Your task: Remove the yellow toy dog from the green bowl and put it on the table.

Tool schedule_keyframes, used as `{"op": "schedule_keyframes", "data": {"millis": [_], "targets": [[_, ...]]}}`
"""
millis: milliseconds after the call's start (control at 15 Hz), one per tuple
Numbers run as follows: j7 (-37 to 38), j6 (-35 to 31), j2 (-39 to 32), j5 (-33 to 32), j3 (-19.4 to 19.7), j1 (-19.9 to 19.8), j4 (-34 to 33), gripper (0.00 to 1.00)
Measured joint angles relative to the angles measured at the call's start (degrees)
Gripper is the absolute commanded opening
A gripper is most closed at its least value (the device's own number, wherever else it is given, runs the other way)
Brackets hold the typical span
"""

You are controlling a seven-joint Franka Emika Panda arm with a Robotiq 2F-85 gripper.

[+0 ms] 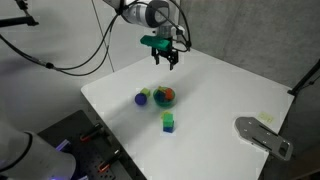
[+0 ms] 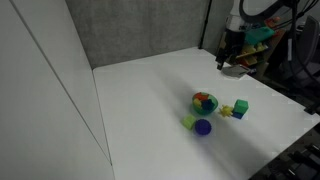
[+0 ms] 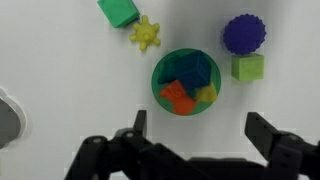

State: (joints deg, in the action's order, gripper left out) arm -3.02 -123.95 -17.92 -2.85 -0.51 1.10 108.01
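The green bowl (image 3: 157, 80) stands on the white table (image 3: 60, 90) and also shows in both exterior views (image 1: 157, 96) (image 2: 196, 103). Inside it lies the yellow toy dog (image 3: 206, 95), against the rim, beside an orange toy (image 3: 178, 97) and a blue-green piece (image 3: 195, 70). My gripper (image 3: 197, 120) is open and empty. It hangs high above the table, set back from the bowl, and touches nothing. It shows in both exterior views (image 1: 165, 58) (image 2: 227, 62).
Around the bowl on the table lie a yellow spiky toy (image 3: 146, 34), a green block (image 3: 118, 10), a purple ball (image 3: 244, 33) and a light green cube (image 3: 248, 67). A grey metal plate (image 1: 262, 135) sits at one table corner.
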Motion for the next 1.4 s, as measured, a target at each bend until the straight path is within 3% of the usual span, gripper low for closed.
{"op": "schedule_keyframes", "data": {"millis": [400, 867, 1400], "targets": [[-1.0, -7.8, -5.4, 0.0, 0.1, -0.3, 0.3, 1.0], [-0.3, -22.3, -12.1, 0.1, 1.1, -0.4, 2.1, 1.0], [-0.3, -25.4, -17.9, 0.1, 1.2, -0.8, 2.4, 1.0]]}}
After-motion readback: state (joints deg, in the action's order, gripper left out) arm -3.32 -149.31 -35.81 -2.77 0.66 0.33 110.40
